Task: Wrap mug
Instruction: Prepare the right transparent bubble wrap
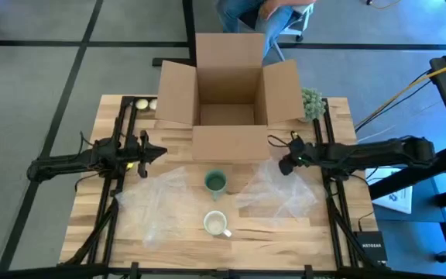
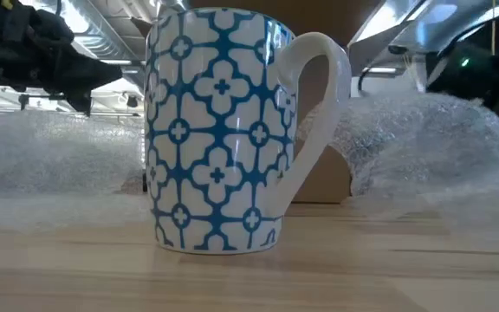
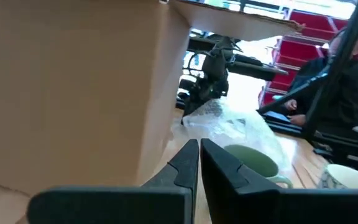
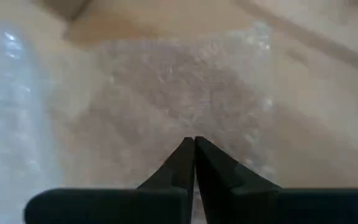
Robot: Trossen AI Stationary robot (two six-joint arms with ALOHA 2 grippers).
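- My left gripper (image 1: 163,150) hangs near the left front corner of the open cardboard box (image 1: 227,93), fingers pressed together on nothing.
- My right gripper (image 1: 272,140) hangs by the box's right front corner, above the right sheet of bubble wrap (image 1: 279,190), fingers likewise pressed together and holding nothing.
- The patterned mug (image 1: 216,224) stands upright near the front edge of the desk (image 1: 316,232); a green mug (image 1: 215,182) stands just behind it, between the right sheet and the left sheet of bubble wrap (image 1: 155,203).
- I judge wrapping has not begun: neither mug sits on a sheet.
- Next I should spread one gripper, take a mug by its rim or handle, and set it onto a sheet.
- The wrap is thin and slippery, so it may slide.
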